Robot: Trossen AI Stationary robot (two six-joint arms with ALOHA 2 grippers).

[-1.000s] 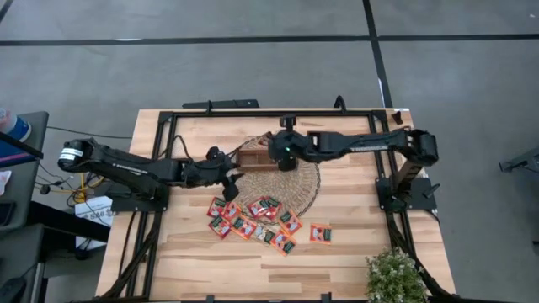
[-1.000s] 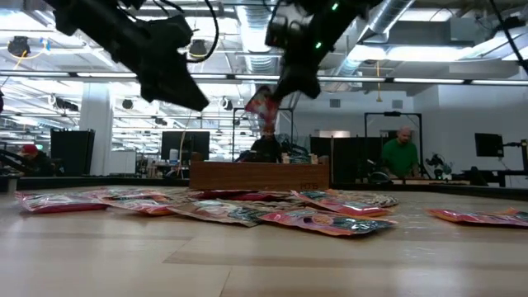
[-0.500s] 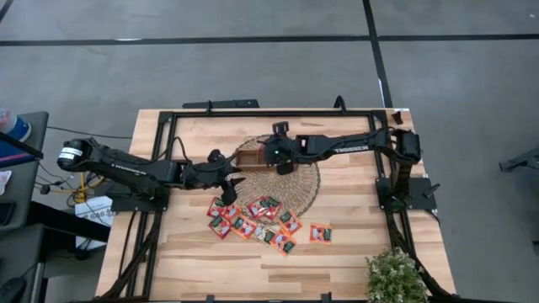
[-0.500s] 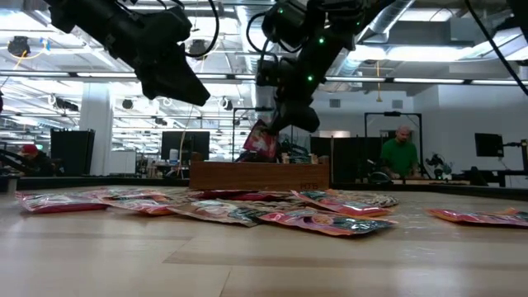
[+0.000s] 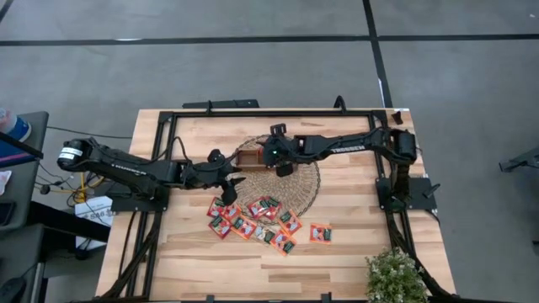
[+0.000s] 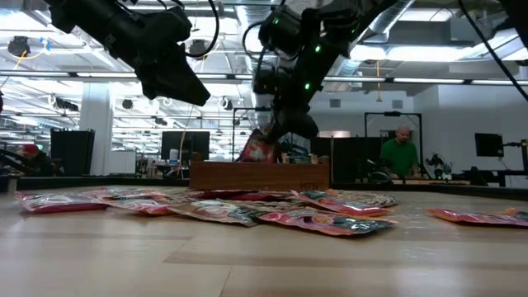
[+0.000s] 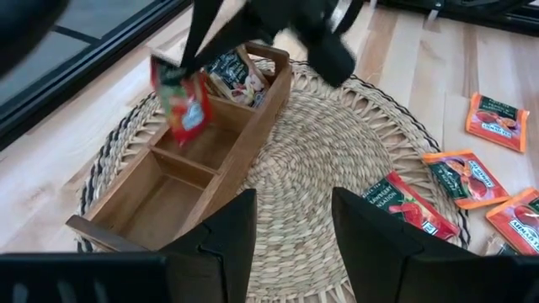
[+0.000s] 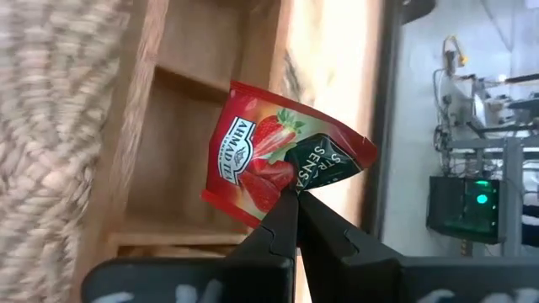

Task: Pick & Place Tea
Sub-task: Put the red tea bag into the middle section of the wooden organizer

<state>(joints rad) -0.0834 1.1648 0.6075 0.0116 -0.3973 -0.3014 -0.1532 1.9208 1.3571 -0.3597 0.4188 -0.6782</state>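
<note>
The brown wooden tray [image 5: 253, 158] with three compartments stands on the round woven mat [image 5: 295, 183]. My right gripper [image 5: 275, 156] is above the tray and shut on one red tea sachet [image 8: 269, 156], which also shows in the low view [image 6: 260, 148] and in the left wrist view [image 7: 181, 105]. One end compartment holds a few sachets [image 7: 240, 74]. Several more sachets [image 5: 253, 220] lie flat on the mat's near edge and on the table. My left gripper [image 7: 290, 240] is open and empty, above the table just left of the mat [image 5: 232, 181]. My right gripper pinches the sachet by one edge near a corner [image 8: 295, 187], between the free ends of its two fingers. The fingers come from above, slanting down. The sachet hangs tilted below them over the tray, its lower edge [image 6: 252, 158] about level with the tray's rim.
A black metal frame [image 5: 253, 114] runs around the table's working area. A potted plant [image 5: 394, 276] stands at the near right corner. People and desks show in the room beyond the table in the low view.
My right gripper has gone straight down, carrying the sachet from high above the tray to just over its rim. The sachet has stayed hanging in the shut fingers.
</note>
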